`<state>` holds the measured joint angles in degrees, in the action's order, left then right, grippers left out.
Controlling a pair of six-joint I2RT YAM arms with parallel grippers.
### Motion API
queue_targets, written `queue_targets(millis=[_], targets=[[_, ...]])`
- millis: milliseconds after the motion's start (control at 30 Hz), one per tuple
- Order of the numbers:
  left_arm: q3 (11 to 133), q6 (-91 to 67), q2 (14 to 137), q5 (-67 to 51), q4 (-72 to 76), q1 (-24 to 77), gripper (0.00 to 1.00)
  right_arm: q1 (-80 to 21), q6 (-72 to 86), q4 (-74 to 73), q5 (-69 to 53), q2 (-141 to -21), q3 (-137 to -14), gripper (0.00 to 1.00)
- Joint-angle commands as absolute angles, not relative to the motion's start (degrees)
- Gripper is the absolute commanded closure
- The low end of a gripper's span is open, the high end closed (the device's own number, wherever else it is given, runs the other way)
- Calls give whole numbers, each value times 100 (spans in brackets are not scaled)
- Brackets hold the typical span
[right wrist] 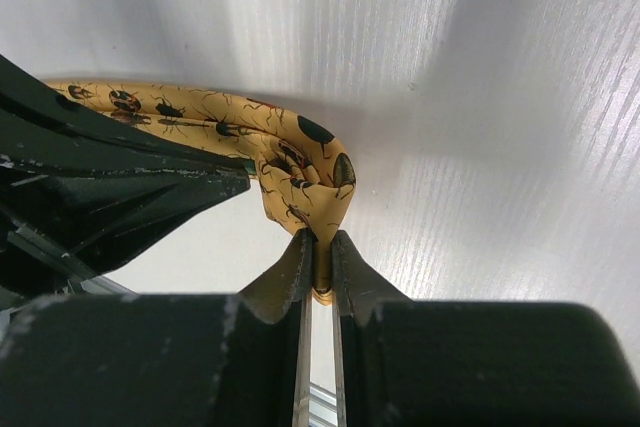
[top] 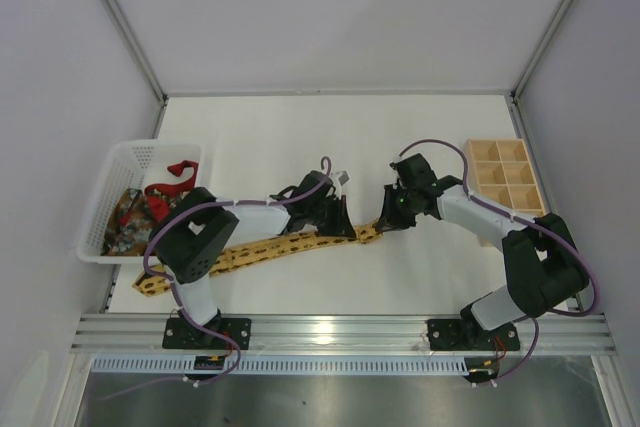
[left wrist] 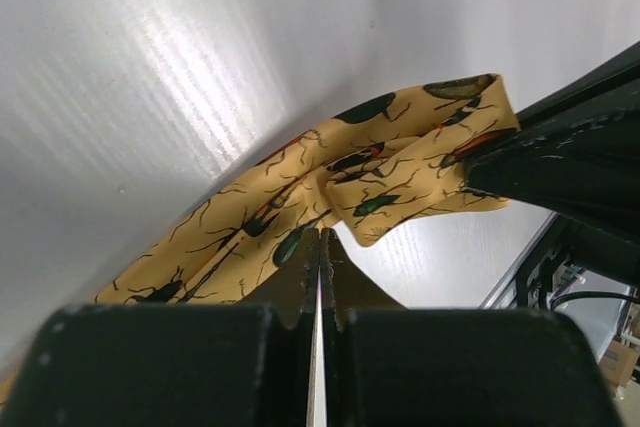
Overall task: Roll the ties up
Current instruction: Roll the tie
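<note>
A yellow-gold tie point(top: 280, 245) with dark beetle marks lies slantwise across the table, from the near left to the middle. Its right end is curled into a small fold point(right wrist: 300, 172). My right gripper point(right wrist: 320, 242) is shut on that folded end, with fabric pinched between its fingertips point(top: 385, 222). My left gripper point(left wrist: 322, 237) is shut, its tips resting against the tie point(left wrist: 300, 187) just left of the fold, and no fabric shows between them point(top: 345, 225). A red tie point(top: 170, 182) and a dark patterned tie point(top: 125, 222) lie in the basket.
A white mesh basket point(top: 120, 152) stands at the left edge. A wooden box with compartments point(top: 505, 177) sits at the right, behind the right arm. Purple cables loop over both arms. White walls close in the table on three sides.
</note>
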<state>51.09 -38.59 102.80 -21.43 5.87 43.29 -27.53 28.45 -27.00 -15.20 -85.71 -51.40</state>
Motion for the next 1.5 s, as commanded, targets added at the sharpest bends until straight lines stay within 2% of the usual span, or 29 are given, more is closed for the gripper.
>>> queue_targets(millis=[0,667,1033,1267,1467], targets=[[5431,-3885,10081,-2232,756,4377,100,-2786,2883,-2734,-1389,-8517,-5238,100],[5923,-3745,10890,-2197,677,4377,100,-3155,3216,-2286,-1775,-8877,-5581,100],[5854,-3568,10574,-1671,114,4342,100,-3471,3226,-2065,-1723,-9650,-5976,100],[5801,-3595,10048,-609,-860,4351,100,-3612,3068,-2153,-1512,-9869,-6038,100],[5757,-3595,9563,-142,-1459,4351,100,-3683,3076,-2162,-1371,-9923,-6029,100]])
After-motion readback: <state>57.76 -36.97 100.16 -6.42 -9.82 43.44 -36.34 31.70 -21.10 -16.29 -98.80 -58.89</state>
